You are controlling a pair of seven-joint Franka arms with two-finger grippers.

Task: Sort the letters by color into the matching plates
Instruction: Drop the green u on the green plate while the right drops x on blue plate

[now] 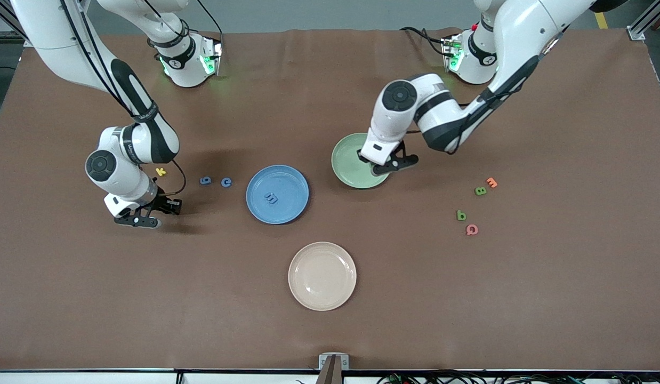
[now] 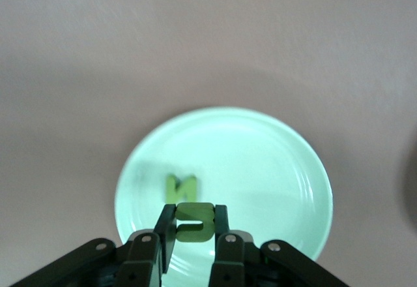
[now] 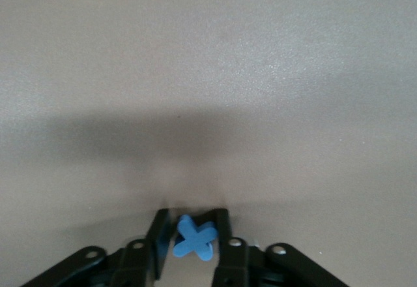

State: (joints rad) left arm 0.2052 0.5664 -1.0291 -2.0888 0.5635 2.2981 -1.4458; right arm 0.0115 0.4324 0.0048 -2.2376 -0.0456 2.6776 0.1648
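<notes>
My left gripper [image 1: 387,167] is over the pale green plate [image 1: 345,160], shut on a green letter S [image 2: 193,222]. A green letter N [image 2: 180,187] lies in that plate [image 2: 260,163]. My right gripper [image 1: 141,220] is low over bare table at the right arm's end, shut on a blue letter X [image 3: 194,239]. The blue plate [image 1: 294,184] holds one blue letter [image 1: 271,198]. Two blue letters [image 1: 204,181] [image 1: 226,182] lie on the table between the right gripper and the blue plate. Two green letters [image 1: 480,190] [image 1: 461,215] lie toward the left arm's end.
A cream plate [image 1: 322,276] stands nearer the front camera than the blue plate. A yellow letter [image 1: 160,172] lies beside the right arm's wrist. An orange letter [image 1: 491,182] and a pink letter [image 1: 472,230] lie among the green ones.
</notes>
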